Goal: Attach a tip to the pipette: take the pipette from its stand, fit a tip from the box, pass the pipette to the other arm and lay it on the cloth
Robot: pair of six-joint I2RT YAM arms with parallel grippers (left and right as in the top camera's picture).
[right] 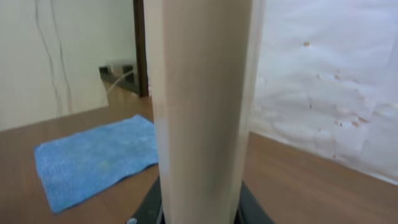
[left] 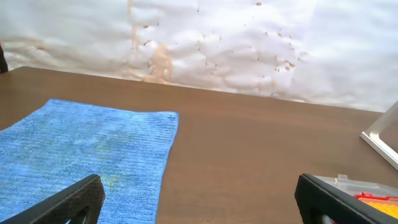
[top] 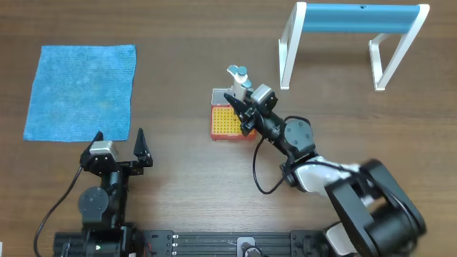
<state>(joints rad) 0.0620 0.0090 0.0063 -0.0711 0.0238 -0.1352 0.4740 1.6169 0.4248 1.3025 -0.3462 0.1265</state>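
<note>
The pipette sits in the right gripper, jaws pinching its pale barrel; its long axis runs near upright, head uppermost, over the far edge of the tip box; its lower end is hidden behind the gripper. Open bench lies between the box and the cloth, which lies flat towards the left edge; the stand is well apart at the far right. The left gripper hovers near the cloth's near right corner, jaws spread wide.
</note>
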